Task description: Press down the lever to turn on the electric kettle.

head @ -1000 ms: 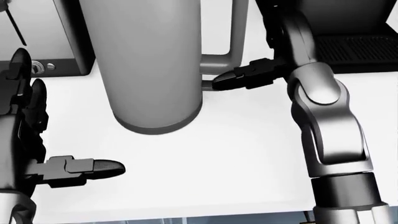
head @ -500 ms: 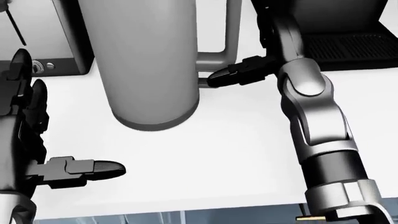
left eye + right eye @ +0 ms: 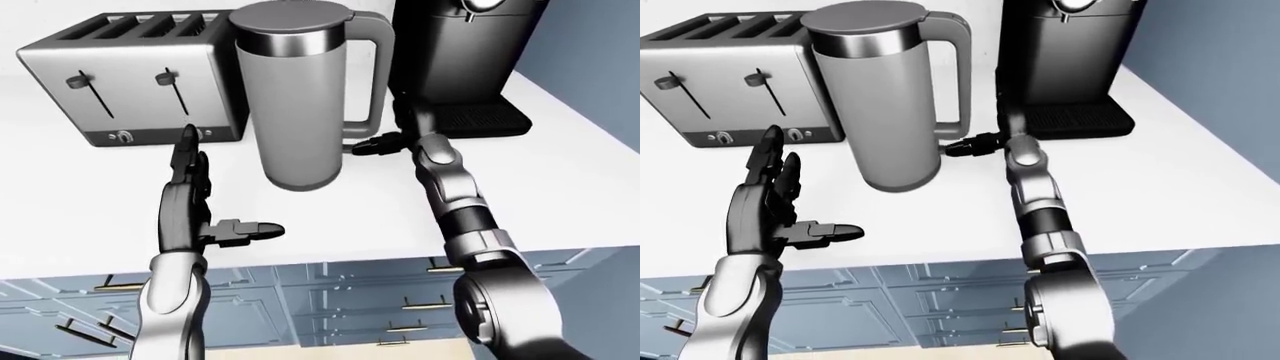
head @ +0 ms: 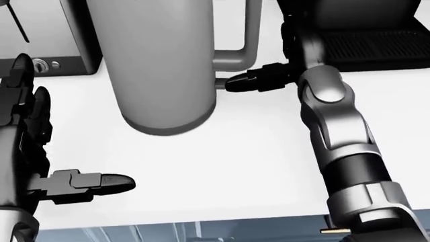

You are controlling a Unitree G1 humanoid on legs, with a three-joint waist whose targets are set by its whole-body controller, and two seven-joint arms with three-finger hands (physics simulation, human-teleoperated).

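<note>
Both eye views alone show kettle [image 3: 295, 97] lid; right hand [image 4: 252, 80] seemingly open.

Both arms are built of smooth, silver-grey metallic shells with rounded joint housings. The right forearm [image 4: 349, 151] carries a glossy black cylindrical band just below the silver shell, then a lighter stepped collar — pale grey, with a notched edge. The left hand [image 3: 195, 202] and right hand [image 4: 268, 78] are matte black, each with blocky segmented fingers ending in rounded, smooth tips. The left forearm [image 3: 735, 289] is a plain, pale silver tube.
</note>
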